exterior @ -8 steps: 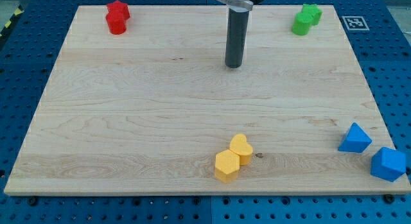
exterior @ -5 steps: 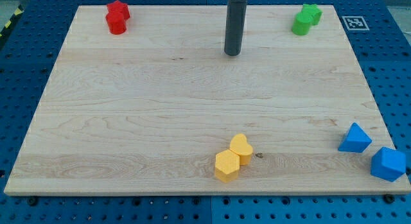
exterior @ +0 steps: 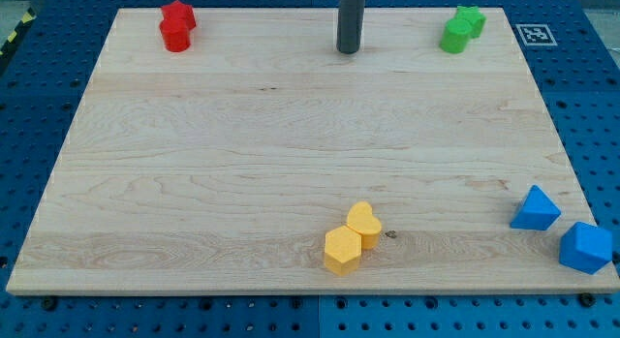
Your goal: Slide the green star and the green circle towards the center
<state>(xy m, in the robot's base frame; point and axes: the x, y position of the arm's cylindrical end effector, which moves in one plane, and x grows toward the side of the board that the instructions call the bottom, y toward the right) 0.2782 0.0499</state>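
The green star point(exterior: 472, 20) and the green circle point(exterior: 452, 37) sit touching each other at the board's top right corner, the circle to the lower left of the star. My tip point(exterior: 349, 50) is near the top edge at the middle of the board, well to the left of both green blocks and apart from them. The rod runs straight up out of the view.
A red star point(exterior: 178, 13) and a red circle point(exterior: 175, 35) sit together at the top left. A yellow heart point(exterior: 363, 222) and a yellow hexagon point(exterior: 342, 250) touch at the bottom middle. Two blue blocks point(exterior: 534, 209) point(exterior: 584, 247) lie at the bottom right edge of the wooden board point(exterior: 291, 144).
My tip has moved towards the view's top, from the upper middle of the board to near its top edge. No block has moved.
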